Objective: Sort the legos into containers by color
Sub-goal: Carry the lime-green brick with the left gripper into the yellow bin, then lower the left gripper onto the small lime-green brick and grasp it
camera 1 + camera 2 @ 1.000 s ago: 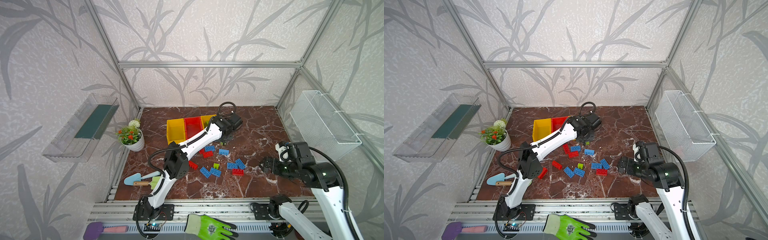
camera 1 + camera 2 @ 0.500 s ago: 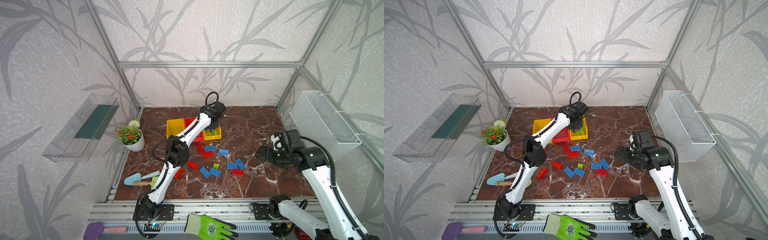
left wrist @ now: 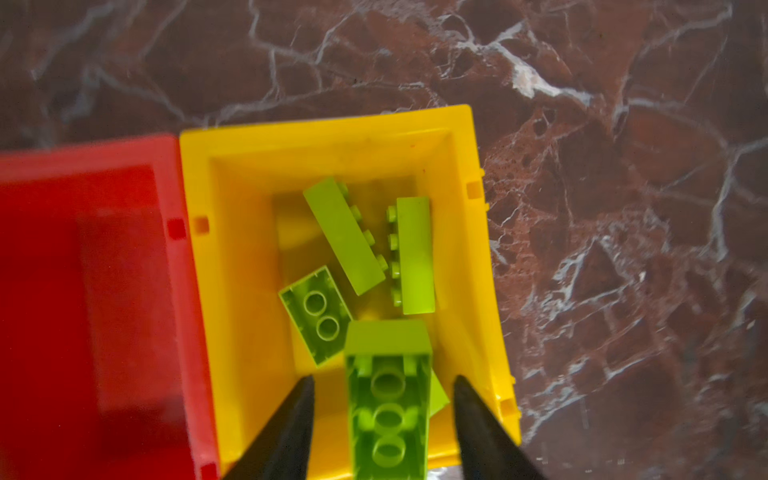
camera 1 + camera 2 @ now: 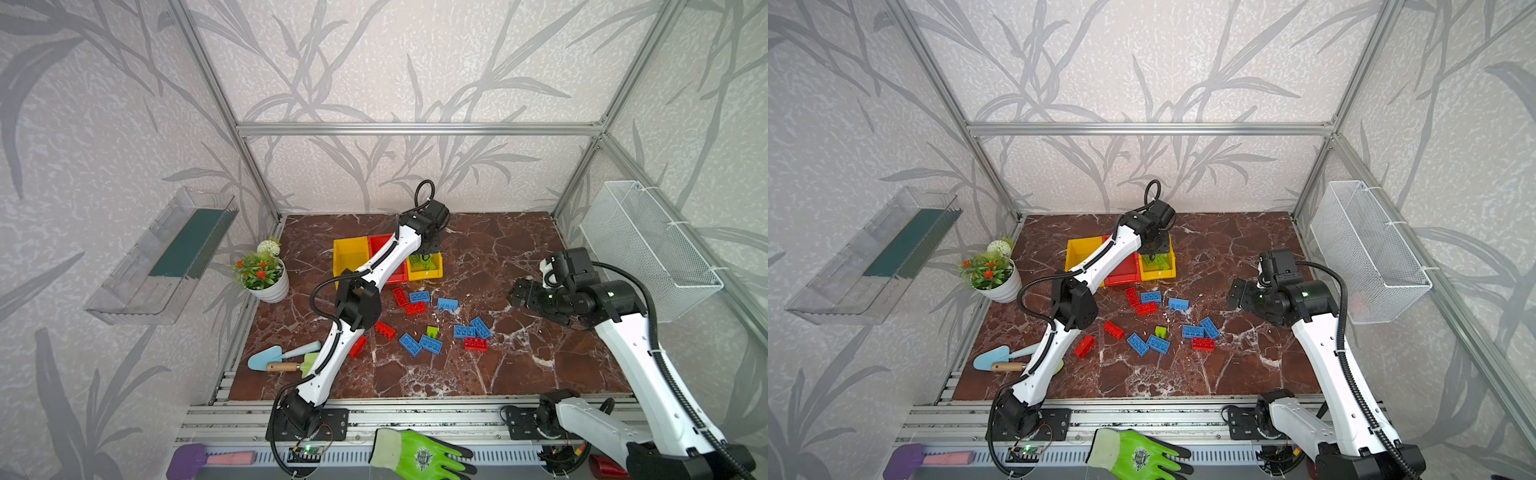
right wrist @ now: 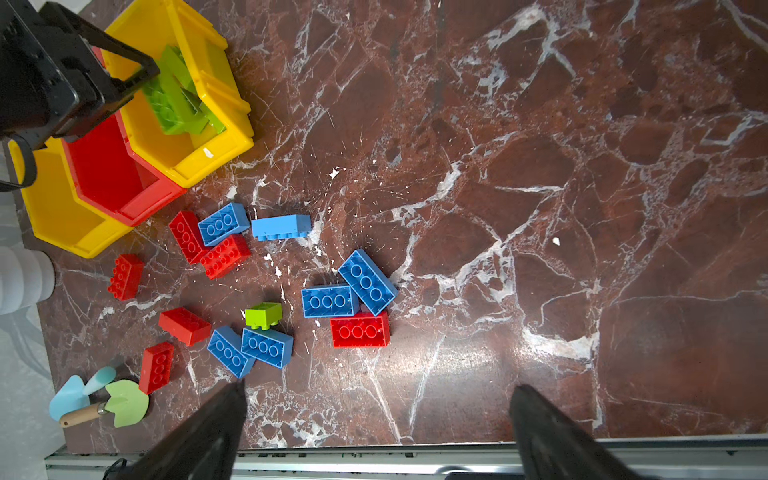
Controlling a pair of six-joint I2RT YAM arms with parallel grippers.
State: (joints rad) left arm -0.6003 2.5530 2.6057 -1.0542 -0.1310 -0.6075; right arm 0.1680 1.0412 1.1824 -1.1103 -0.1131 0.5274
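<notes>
Three joined containers stand at the back: a yellow bin [image 4: 349, 255], a red bin [image 4: 380, 245] and a second yellow bin [image 4: 428, 273]. My left gripper [image 3: 382, 379] hangs open over that second yellow bin [image 3: 232, 291]. A lime green lego [image 3: 388, 399] is between its fingers with a gap on each side. Four more green legos [image 3: 343, 235] lie in the bin. Blue legos [image 5: 365, 280], red legos [image 5: 359, 330] and a small green one [image 5: 263, 314] lie scattered on the marble floor. My right gripper [image 5: 379, 388] is open and empty, above the floor to the right of them [image 4: 517, 293].
A potted plant [image 4: 268, 282] and toy shovels [image 4: 274, 357] sit at the left edge. A white wire basket [image 4: 648, 245] hangs on the right wall, a clear tray [image 4: 166, 257] on the left wall. A green glove [image 4: 419, 455] lies on the front rail.
My left arm swung left from beside the bins to over the right yellow bin and its jaws opened off the green lego. My right arm shifted slightly back.
</notes>
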